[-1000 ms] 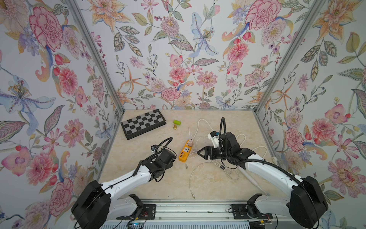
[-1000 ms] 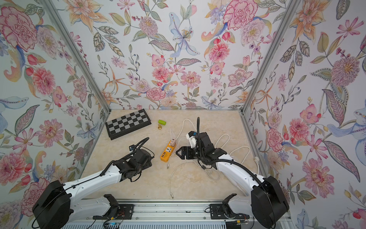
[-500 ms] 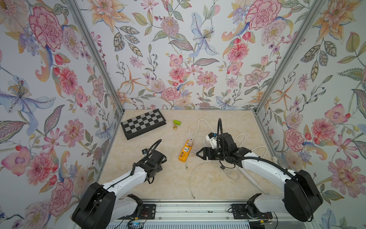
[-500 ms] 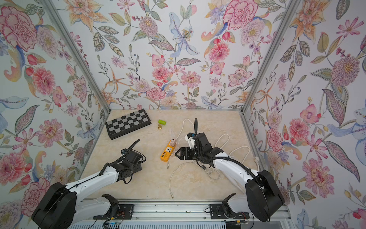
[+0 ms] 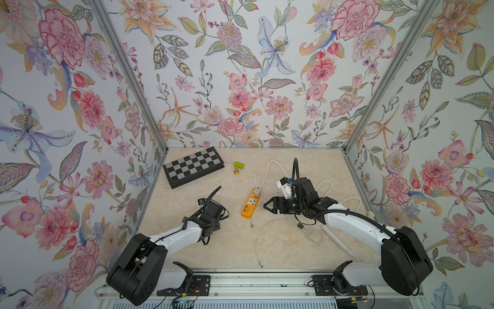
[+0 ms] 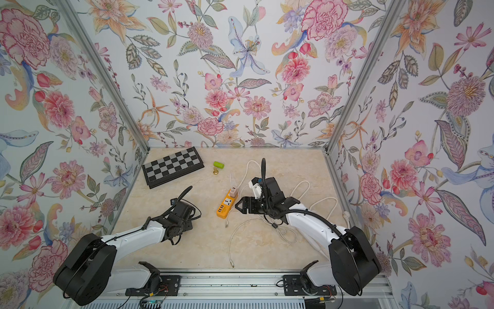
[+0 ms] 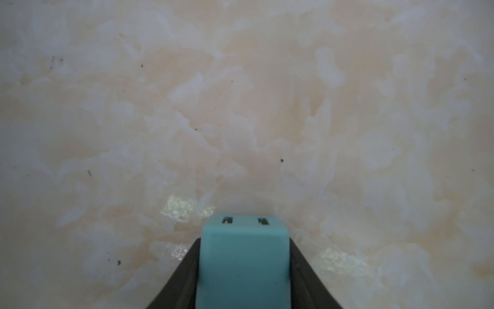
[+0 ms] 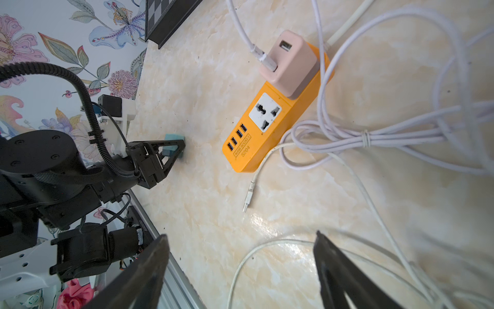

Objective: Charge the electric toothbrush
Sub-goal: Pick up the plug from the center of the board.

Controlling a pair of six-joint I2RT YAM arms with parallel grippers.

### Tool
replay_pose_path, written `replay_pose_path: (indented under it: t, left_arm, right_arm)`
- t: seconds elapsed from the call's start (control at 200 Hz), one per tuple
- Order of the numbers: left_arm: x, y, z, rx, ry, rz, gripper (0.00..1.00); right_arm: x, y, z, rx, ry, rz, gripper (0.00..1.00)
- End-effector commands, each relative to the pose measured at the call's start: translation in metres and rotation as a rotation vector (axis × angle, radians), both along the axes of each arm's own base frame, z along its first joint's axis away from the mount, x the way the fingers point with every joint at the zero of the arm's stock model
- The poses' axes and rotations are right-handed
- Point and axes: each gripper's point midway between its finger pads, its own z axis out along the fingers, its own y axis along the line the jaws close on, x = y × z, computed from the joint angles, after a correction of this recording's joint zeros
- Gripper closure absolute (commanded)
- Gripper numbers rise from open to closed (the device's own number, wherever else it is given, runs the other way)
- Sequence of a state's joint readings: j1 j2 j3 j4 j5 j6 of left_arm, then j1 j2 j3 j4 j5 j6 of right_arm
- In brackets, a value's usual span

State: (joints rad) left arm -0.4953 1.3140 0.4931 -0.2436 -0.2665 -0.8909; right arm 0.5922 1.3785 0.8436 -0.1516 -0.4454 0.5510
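Currently logging the right gripper spread wide over the table, nothing between its fingers — only a slack loop of white cable on the marble below. Just ahead of its tips and clear of them, in both top views: an orange power strip lying flat, a pink adapter plugged into the end farthest from the gripper, a thin lead running out of that adapter. Beside the strip's near end, a loose USB plug flat on the table, seated in no socket. Spotted the electric toothbrush well behind the right gripper — white, lying flat alongside the right forearm, partly hidden under it, near the base rail. Around and behind the same gripper, a sprawl of pale cord bunched by a tie at one point. Found the left gripper tipped down close over bare table, on the opposite side of the strip from the right one and well apart from it. Teal block sitting between its dark fingers in the left wrist view; cannot confirm the closure from the top views. Far beyond the left gripper, by the back wall: a chessboard, a green cylinder and a small brass piece just beside it.
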Motion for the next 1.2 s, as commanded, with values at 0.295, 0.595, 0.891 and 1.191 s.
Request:
replay_pose_path:
  t: [0.295,0.595,0.891,1.191]
  left_arm:
    - [0.026,-0.029,0.056,0.011,-0.128,-0.19,0.74]
    - [0.052,-0.12,0.163,-0.024,-0.516,-0.665,0.77]
    - [0.034,-0.2,0.215,-0.082,-0.827,-1.101,0.79]
    - [0.022,-0.227,0.229,-0.11,-0.969,-1.249,0.81]
  right_arm:
    - [0.009,0.005,0.03,0.069,-0.015,-0.02,0.13]
    - [0.003,-0.005,0.065,0.116,0.029,0.01,0.12]
    - [-0.005,0.0,0.107,0.156,0.045,0.022,0.12]
    - [-0.007,0.013,0.112,0.127,0.056,-0.017,0.18]
